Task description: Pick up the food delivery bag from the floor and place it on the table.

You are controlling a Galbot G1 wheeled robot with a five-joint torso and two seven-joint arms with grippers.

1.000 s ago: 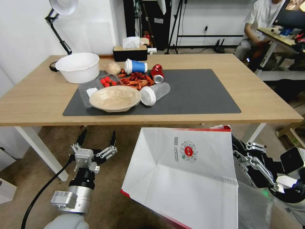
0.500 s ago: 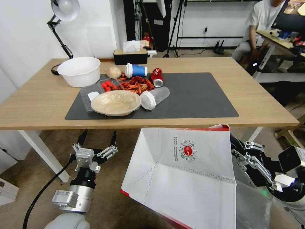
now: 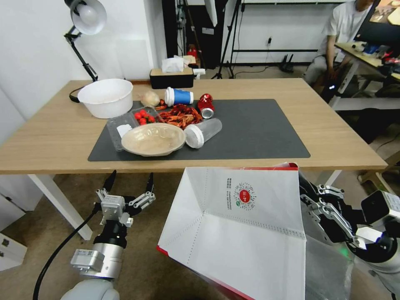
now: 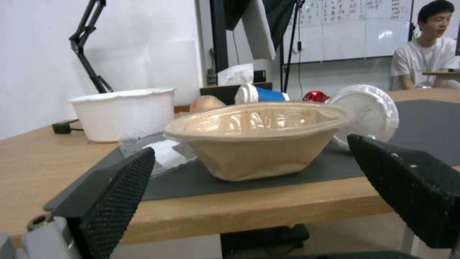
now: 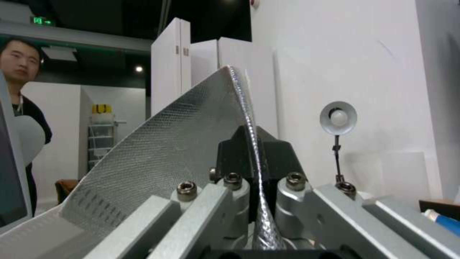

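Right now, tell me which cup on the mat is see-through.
The clear cup with a white lid, lying on its side beside the beige bowl; the other cup is blue.

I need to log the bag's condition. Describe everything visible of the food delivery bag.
The food delivery bag is a large boxy white paper bag with creased, perforated fold lines, a red top edge and red side trim, and a small round red logo with print on its face. It hangs tilted in front of the table's near edge, off the floor. The right claw is shut on its silver foil-lined rim. The left claw stands open beside it, apart.
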